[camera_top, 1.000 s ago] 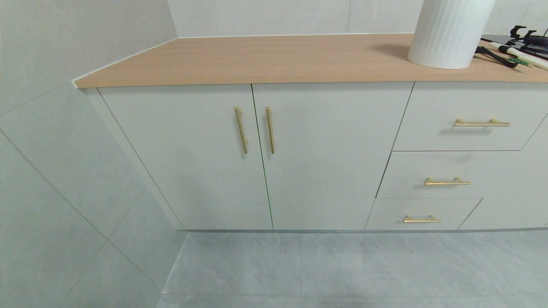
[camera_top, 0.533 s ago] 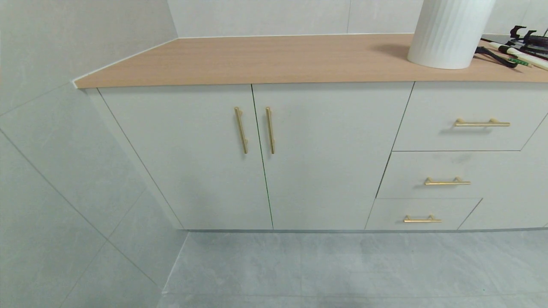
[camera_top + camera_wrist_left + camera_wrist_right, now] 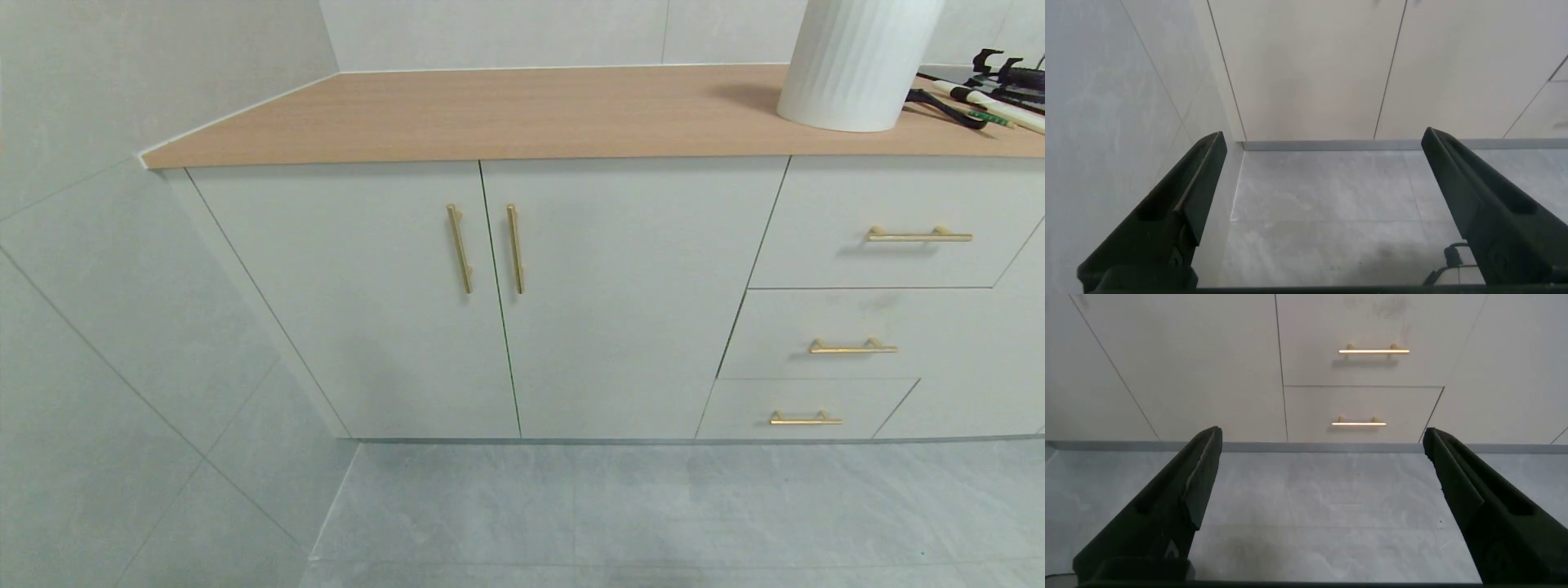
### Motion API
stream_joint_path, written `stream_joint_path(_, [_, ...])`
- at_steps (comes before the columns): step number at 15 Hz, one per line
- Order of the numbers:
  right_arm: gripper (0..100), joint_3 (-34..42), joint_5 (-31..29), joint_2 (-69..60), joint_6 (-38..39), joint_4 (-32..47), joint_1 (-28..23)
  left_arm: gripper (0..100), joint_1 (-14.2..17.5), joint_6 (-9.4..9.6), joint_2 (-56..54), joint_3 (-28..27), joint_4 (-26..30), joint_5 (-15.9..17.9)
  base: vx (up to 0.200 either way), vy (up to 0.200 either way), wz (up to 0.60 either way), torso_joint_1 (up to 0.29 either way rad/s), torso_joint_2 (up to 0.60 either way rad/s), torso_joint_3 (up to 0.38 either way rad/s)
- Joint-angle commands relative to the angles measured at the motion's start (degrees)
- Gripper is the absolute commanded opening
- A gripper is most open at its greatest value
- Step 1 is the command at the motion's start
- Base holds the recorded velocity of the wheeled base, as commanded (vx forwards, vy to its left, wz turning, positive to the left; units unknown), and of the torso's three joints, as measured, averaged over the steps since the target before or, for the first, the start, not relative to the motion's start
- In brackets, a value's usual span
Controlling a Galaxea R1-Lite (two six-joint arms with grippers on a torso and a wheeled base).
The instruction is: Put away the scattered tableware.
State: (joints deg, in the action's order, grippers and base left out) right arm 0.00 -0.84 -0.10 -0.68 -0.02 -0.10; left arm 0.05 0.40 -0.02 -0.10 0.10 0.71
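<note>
Tableware (image 3: 992,102): loose utensils at the far right of the countertop (image 3: 490,114), just beside a white ribbed vessel (image 3: 857,65); unmoved over the last second. Left gripper (image 3: 1323,139) and right gripper (image 3: 1323,433): both spread wide, empty, low before the closed cabinet (image 3: 351,294), likewise unchanged. Collection evidently not yet begun.

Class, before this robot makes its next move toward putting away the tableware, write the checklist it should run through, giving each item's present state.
1. Left hand open, holding nothing: ok.
2. Right hand open, holding nothing: ok.
3. Utensils located, lying on the countertop beside the white ribbed container: ok.
4. All utensils counted: cannot tell, they run off the head view's edge.
5. A storage place open: not ok; the cabinet doors and drawers are shut.
</note>
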Motion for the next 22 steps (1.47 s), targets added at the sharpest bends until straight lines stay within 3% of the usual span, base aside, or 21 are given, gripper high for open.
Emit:
stream_joint_path(1, [100, 0.0, 0.0, 0.2, 0.0, 0.0, 0.0, 100, 0.0, 0.13, 0.0, 0.0, 0.0, 0.0, 0.000, 0.000, 0.00, 0.000, 0.00, 0.000])
stream_joint_path(3, [100, 0.0, 0.0, 0.2, 0.0, 0.0, 0.0, 100, 0.0, 0.13, 0.1, 0.0, 0.0, 0.0, 0.000, 0.000, 0.00, 0.000, 0.00, 0.000])
stream_joint_path(16, [100, 0.0, 0.0, 0.2, 0.0, 0.0, 0.0, 100, 0.0, 0.21, 0.1, 0.0, 0.0, 0.0, 0.000, -0.200, 0.00, 0.003, 0.00, 0.003])
stream_joint_path(22, [100, 0.0, 0.0, 0.2, 0.0, 0.0, 0.0, 100, 0.0, -0.05, 0.1, 0.0, 0.0, 0.0, 0.000, 0.000, 0.00, 0.000, 0.00, 0.000])
